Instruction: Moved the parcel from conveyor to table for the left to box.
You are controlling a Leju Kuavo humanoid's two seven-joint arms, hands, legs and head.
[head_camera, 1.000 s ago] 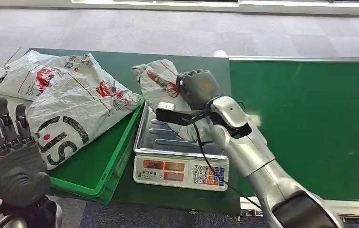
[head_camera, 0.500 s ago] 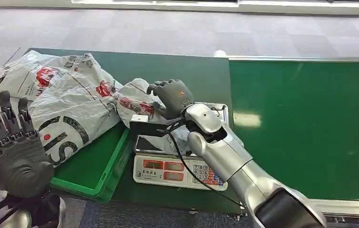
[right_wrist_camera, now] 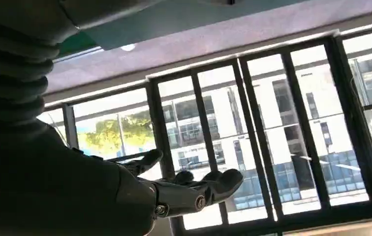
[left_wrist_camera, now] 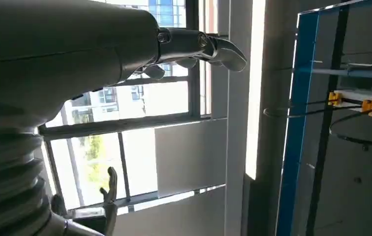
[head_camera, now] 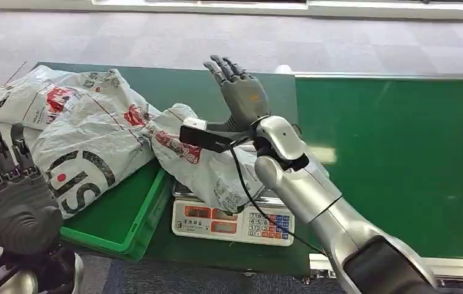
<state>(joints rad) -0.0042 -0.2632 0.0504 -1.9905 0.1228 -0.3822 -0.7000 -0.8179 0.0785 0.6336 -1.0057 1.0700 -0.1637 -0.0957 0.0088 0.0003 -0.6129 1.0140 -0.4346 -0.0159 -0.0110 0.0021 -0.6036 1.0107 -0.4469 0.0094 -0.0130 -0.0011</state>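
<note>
- The right hand [head_camera: 241,98] is raised above the desk [head_camera: 235,86], fingers spread and pointing up, palm empty; it holds nothing.
- The parcel [head_camera: 201,156], a grey plastic mailing bag with red print, lies slumped across the weighing scale [head_camera: 232,222], one end leaning toward the green tray [head_camera: 119,236] beside it. It is off the conveyor [head_camera: 394,159], whose green belt runs to the right.
- The left hand [head_camera: 8,196] waits low at the near left, fingers apart and upright, gripping nothing. It sits just in front of the tray, which carries larger grey bags [head_camera: 76,131].
- Judged from this, the right arm's part looks done and the left hand's pickup is next.
- To do it well, the right arm should clear away upward and rightward, avoiding the black cable [head_camera: 247,196] hanging from its wrist.
- The bag is limp and slippery; the left hand should take it around the bulky middle, not a loose corner.
- Lifting straight up should keep it from dragging the scale.
</note>
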